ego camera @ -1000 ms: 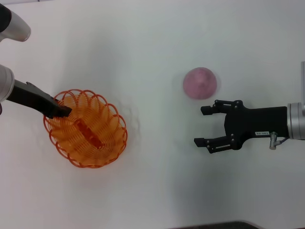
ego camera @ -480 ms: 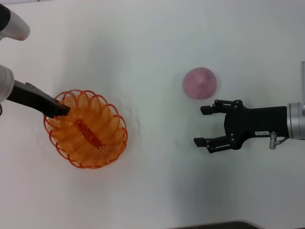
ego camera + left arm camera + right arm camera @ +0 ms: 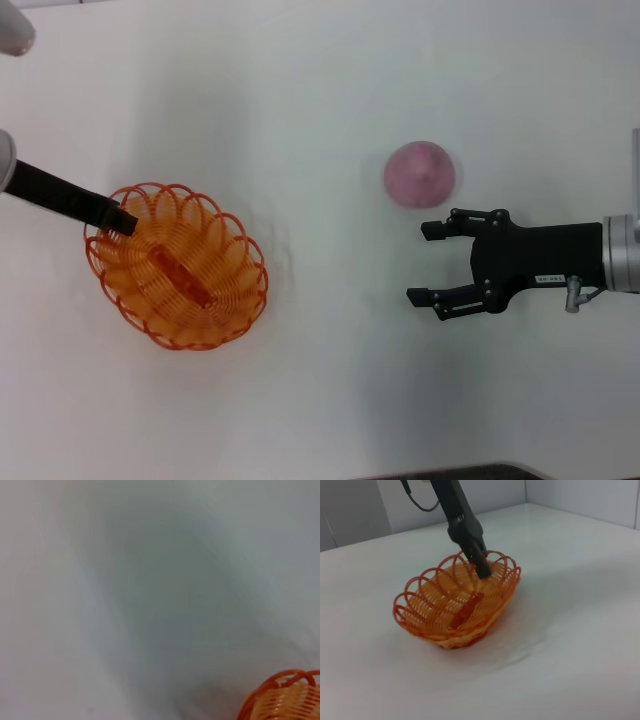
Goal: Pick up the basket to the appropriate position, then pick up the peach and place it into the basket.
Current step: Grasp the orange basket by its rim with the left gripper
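Nearest the robot, a dark strip marks the front edge of the white table (image 3: 330, 80), with bare surface above it. On the right, the right gripper (image 3: 428, 264) hovers over the tabletop with its black fingers (image 3: 437, 230) spread wide apart and nothing between them, pointing toward the middle of the table. Just beyond its upper finger lies the pink peach (image 3: 419, 174), close to the fingertip but apart from it, with open table all around. On the left sits the orange basket (image 3: 176, 266), its scalloped rim clear of every table edge; from the right wrist view it looks tilted, one end slightly raised. The left gripper (image 3: 120, 222) reaches down onto the far left rim of the basket, seemingly pinching a rim loop. A wide bare stretch separates basket and peach.
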`<state>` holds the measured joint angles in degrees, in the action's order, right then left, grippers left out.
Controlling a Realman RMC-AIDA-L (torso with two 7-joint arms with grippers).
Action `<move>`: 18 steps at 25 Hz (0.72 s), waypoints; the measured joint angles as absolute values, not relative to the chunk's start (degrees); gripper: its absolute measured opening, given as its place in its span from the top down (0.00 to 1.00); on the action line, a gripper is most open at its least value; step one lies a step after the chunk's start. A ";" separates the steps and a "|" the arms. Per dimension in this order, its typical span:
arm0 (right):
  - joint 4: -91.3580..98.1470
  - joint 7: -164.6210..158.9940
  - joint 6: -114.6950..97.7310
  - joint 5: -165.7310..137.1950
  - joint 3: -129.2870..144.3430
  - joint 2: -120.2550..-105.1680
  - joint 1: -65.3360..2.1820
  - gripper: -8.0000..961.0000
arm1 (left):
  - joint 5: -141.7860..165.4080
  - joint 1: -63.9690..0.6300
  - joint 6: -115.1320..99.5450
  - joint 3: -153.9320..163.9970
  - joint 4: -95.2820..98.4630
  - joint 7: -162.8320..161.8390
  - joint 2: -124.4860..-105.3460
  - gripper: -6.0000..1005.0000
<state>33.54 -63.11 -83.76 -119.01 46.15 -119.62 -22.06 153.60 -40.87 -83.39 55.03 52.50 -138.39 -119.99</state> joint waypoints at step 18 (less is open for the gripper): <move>33.98 -63.80 -83.76 -119.00 46.39 -119.62 -22.06 0.01 | 151.33 -44.96 -93.05 29.64 38.94 -144.70 -113.27 0.92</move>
